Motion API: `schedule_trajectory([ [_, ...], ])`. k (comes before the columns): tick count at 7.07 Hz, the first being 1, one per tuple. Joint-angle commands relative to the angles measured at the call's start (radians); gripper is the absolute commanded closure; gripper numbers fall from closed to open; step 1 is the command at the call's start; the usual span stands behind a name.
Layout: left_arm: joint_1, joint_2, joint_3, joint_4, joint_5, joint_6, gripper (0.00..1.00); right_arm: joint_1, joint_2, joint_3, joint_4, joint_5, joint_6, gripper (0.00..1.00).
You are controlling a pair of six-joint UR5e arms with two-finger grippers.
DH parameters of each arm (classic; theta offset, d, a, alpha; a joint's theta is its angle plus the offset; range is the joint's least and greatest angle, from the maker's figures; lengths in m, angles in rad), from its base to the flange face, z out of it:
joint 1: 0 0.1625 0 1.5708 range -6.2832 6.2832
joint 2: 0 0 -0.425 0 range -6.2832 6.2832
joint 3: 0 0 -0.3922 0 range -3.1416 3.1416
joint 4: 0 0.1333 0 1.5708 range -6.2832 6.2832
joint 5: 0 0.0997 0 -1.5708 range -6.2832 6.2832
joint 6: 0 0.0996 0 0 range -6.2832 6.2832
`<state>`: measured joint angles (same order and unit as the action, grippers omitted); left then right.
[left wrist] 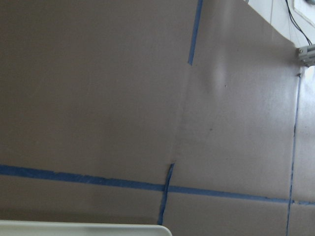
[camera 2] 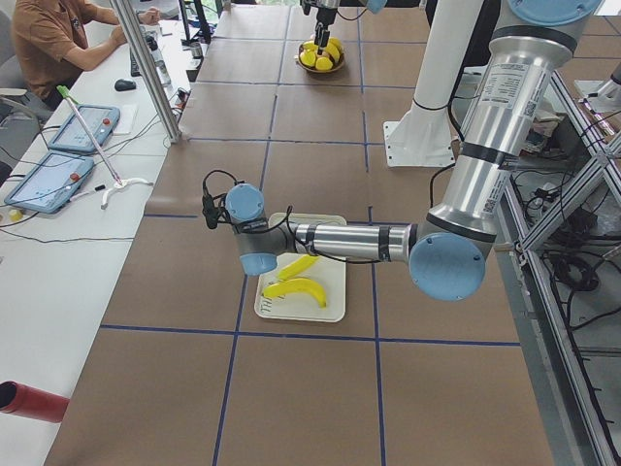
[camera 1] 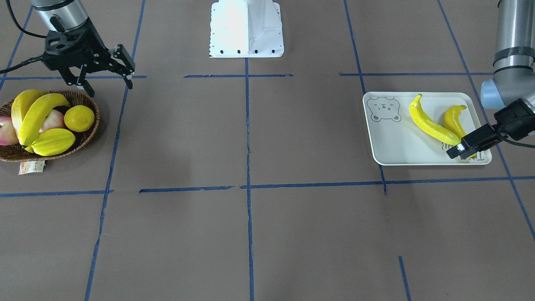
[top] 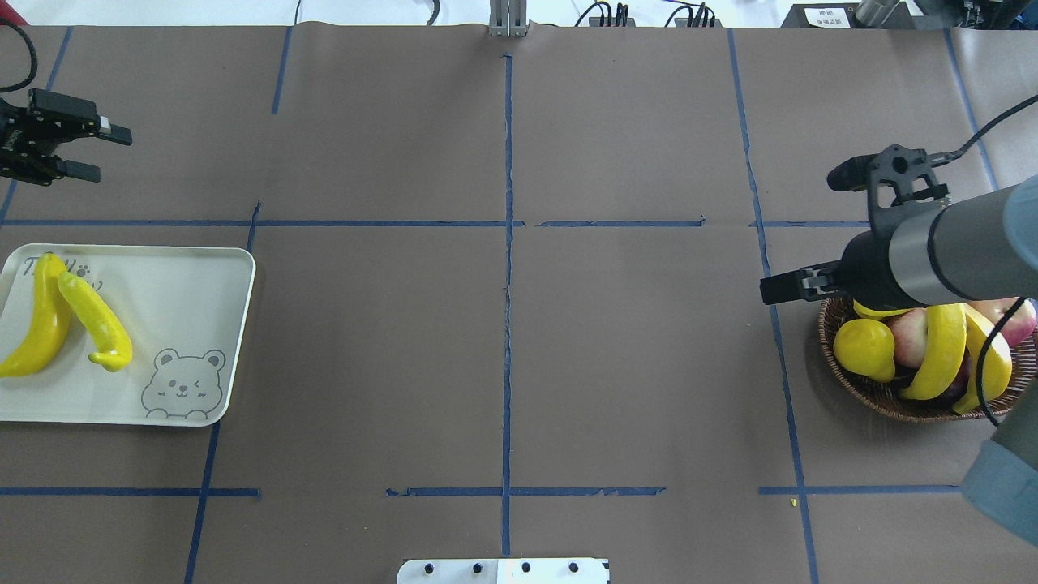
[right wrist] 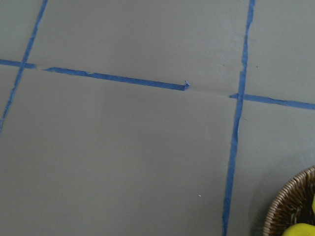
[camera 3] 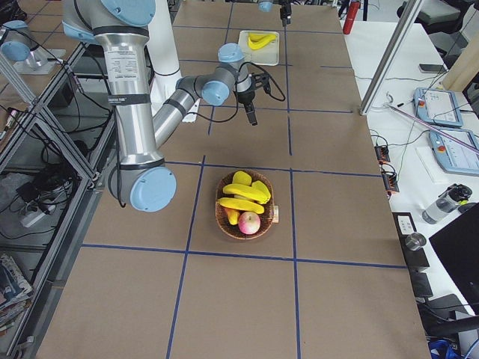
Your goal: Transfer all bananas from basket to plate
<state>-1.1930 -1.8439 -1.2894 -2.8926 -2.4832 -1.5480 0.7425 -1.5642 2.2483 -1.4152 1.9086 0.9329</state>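
Bananas (camera 1: 432,126) bright yellow; basket (camera 1: 85,142) brown wicker; plate (camera 1: 395,144) off-white w/ grey bear print; table (camera 1: 313,234) brown, blue tape lines (camera 1: 248,125).

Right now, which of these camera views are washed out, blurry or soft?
Front-facing view: the white robot base is blown out, its surface detail lost. Left wrist view: soft all over, the plate rim smeared along the bottom edge. Right wrist view: the basket in the corner is slightly soft. Overhead view: evenly lit, crisp.
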Motion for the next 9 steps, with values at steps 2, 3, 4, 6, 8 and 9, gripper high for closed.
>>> schedule_trajectory([
  [2, 0.116, -0.014, -0.074, 0.015, 0.148, -0.119, 0.01, 0.078, -0.205, -0.028, 0.004, 0.03, 0.056, 0.0],
  [3, 0.153, -0.014, -0.117, 0.051, 0.212, -0.119, 0.01, 0.078, -0.215, -0.071, 0.004, 0.021, 0.101, 0.0],
  [4, 0.208, -0.014, -0.172, 0.115, 0.278, -0.119, 0.01, 0.083, -0.223, -0.091, 0.005, 0.018, 0.101, 0.0],
  [6, 0.231, -0.012, -0.215, 0.162, 0.305, -0.119, 0.01, 0.081, -0.223, -0.108, 0.006, 0.006, 0.104, 0.0],
  [8, 0.233, -0.014, -0.217, 0.162, 0.303, -0.119, 0.01, 0.077, -0.221, -0.156, 0.01, 0.009, 0.115, 0.0],
  [9, 0.233, -0.014, -0.217, 0.162, 0.303, -0.119, 0.01, 0.075, -0.22, -0.164, 0.012, 0.018, 0.115, 0.0],
])
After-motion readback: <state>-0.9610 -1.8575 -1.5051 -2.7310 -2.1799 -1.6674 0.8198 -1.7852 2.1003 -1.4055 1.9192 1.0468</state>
